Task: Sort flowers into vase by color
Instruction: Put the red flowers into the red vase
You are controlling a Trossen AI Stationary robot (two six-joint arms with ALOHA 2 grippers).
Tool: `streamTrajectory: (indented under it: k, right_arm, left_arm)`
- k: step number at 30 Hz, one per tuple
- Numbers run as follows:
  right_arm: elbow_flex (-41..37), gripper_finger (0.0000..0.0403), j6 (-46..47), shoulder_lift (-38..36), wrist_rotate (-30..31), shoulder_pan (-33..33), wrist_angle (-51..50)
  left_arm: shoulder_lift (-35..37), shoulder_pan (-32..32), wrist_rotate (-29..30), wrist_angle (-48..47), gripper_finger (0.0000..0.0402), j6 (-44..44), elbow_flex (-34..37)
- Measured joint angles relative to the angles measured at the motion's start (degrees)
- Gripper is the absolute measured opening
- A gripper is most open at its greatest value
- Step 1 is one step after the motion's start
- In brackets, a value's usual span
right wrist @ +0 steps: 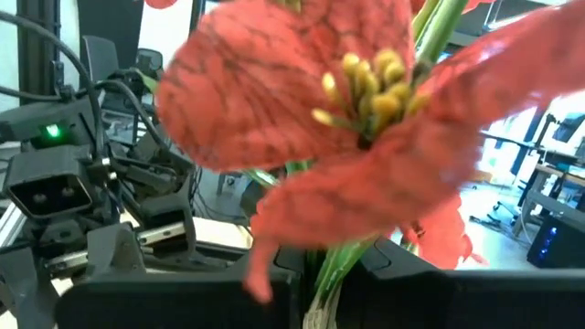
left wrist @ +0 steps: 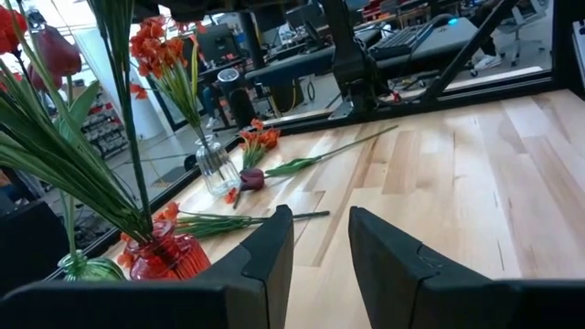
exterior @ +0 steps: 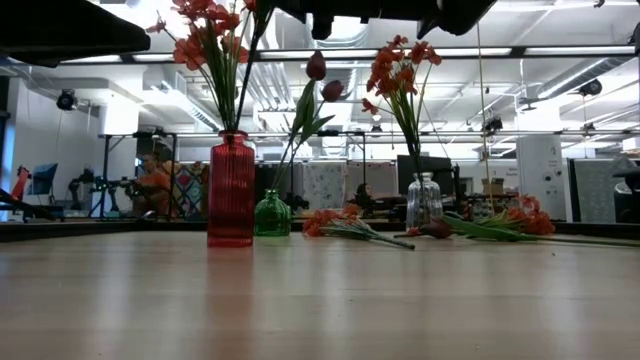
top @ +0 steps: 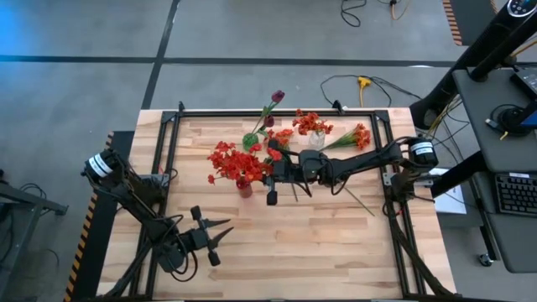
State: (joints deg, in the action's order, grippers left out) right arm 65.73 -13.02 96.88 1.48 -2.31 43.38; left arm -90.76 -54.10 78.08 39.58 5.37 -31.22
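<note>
Pale wood table [top: 336, 243] carries three vases. Right gripper [top: 273, 174] has its fingers clamped on a red flower [right wrist: 320, 137] stem in the red vase [top: 244, 188], whose blooms [top: 231, 161] it nearly touches. To do this well, it should keep the stem upright, let it settle in the vase, then let go. Left gripper [top: 220, 237], fingers [left wrist: 270, 251] slightly apart and empty, waits near the table's front. Loose stems [top: 357, 138] lie by the clear vase [top: 317, 137].
</note>
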Motion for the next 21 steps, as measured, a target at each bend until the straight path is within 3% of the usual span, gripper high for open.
streamTrajectory:
  k: [21]
  right_arm:
    - [0.22,0.0018,0.48,1.6,0.09,0.48,0.18]
  left_arm:
    - [0.0,0.51,0.0,-0.25,0.0091,0.11,0.0]
